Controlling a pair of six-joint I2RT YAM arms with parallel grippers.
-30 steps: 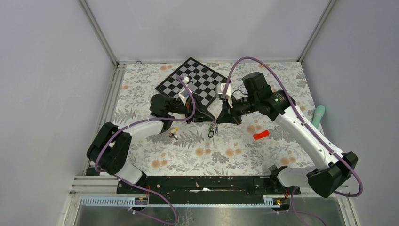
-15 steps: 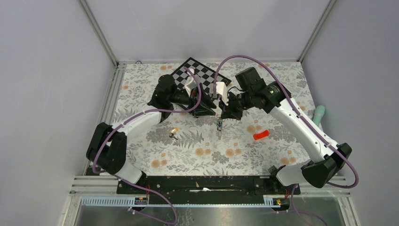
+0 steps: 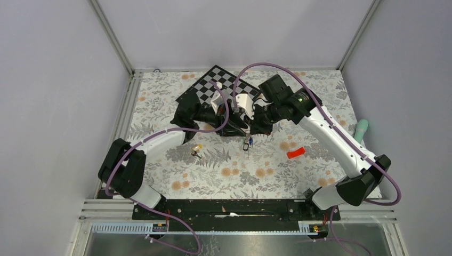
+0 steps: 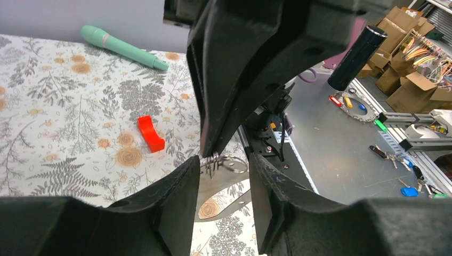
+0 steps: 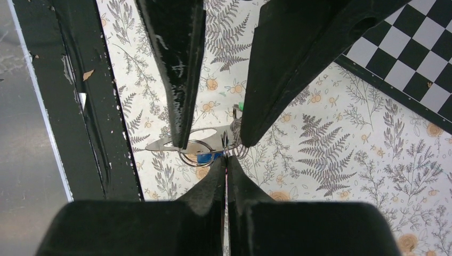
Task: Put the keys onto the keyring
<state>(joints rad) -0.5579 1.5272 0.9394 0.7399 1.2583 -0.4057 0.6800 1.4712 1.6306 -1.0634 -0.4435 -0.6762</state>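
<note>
Up over the middle of the table (image 3: 224, 170), pinched tight in the right gripper (image 5: 226, 157): keyring (image 5: 160, 144), long side lying across between the fingers of the left gripper (image 4: 224, 160). Can't tell whether squeezing. Keys (image 3: 248, 143) dangling underneath.

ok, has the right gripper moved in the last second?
Yes. In the top view the right gripper has shifted up-frame, closer to the checkerboard and farther from the unmoved orange block.

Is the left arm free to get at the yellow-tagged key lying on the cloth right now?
Probably not yet. The yellow-tagged key lies in the open nearby, but the left gripper is engaged at the keyring with the right gripper and would have to back off first.
</note>
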